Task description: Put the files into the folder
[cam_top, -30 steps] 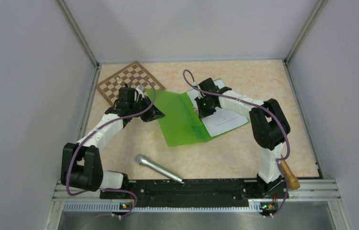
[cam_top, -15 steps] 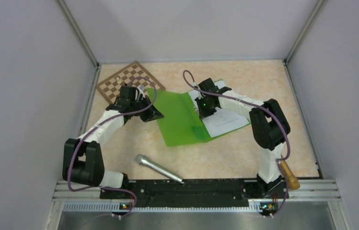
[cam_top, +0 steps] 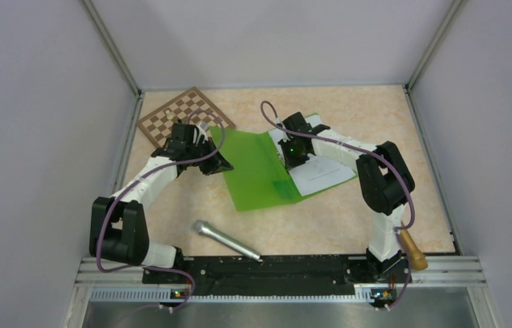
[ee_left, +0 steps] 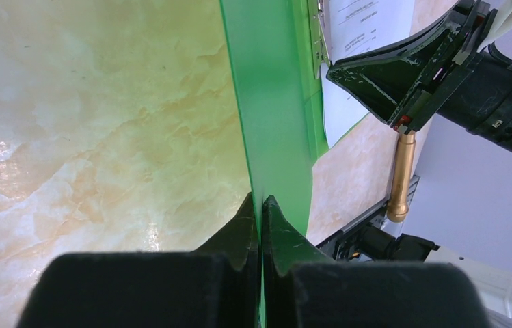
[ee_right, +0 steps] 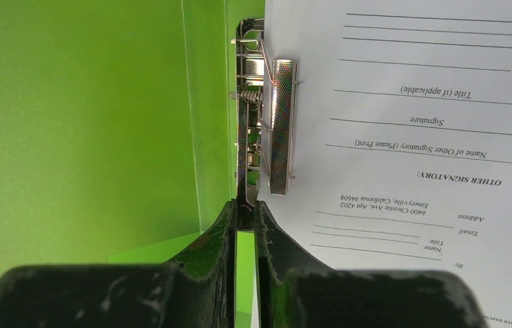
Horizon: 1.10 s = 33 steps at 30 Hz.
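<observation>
Lower centre: smooth silver microphone [cam_top: 225, 239] on marbled beige table [cam_top: 321, 225]. Lower right: rounded wooden handle [cam_top: 413, 249]. Mid-frame: folder [cam_top: 256, 174], glossy translucent green plastic, lies open. Files [cam_top: 321, 171], white printed sheets, on its right half at metal clip [ee_right: 280, 123]. Left gripper [ee_left: 260, 205] pinched tight on left cover's edge. Right gripper [ee_right: 245, 212] closed on clip's thin lever. Upper left: brown checkered board [cam_top: 171, 116].
</observation>
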Tool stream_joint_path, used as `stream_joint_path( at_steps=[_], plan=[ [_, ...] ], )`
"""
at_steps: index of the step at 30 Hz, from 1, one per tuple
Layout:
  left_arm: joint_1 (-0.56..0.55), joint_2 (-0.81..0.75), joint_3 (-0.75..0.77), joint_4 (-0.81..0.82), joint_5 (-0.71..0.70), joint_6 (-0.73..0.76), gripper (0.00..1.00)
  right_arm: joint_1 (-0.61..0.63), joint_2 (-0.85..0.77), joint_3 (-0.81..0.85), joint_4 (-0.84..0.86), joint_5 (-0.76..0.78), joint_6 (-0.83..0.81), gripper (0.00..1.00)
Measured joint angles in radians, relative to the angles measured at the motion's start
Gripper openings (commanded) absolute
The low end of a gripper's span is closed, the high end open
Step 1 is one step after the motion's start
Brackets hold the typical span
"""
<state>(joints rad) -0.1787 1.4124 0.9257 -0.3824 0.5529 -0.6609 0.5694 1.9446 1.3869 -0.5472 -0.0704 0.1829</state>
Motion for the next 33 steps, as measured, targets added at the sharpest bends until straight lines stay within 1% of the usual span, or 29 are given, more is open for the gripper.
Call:
stream_joint_path(
  at_steps=[16,25,33],
  plan=[
    [-0.003,0.008,0.000,-0.004,0.020,0.005,0.00,0.007,-0.051,-0.117,0.113,0.030,0.008,0.00],
    [-0.003,0.012,0.000,-0.007,0.019,0.006,0.00,0.009,-0.052,-0.152,0.159,0.043,0.011,0.00],
    [-0.003,0.013,0.000,-0.007,0.023,0.006,0.00,0.010,-0.052,-0.158,0.168,0.043,0.011,0.00]
  ],
)
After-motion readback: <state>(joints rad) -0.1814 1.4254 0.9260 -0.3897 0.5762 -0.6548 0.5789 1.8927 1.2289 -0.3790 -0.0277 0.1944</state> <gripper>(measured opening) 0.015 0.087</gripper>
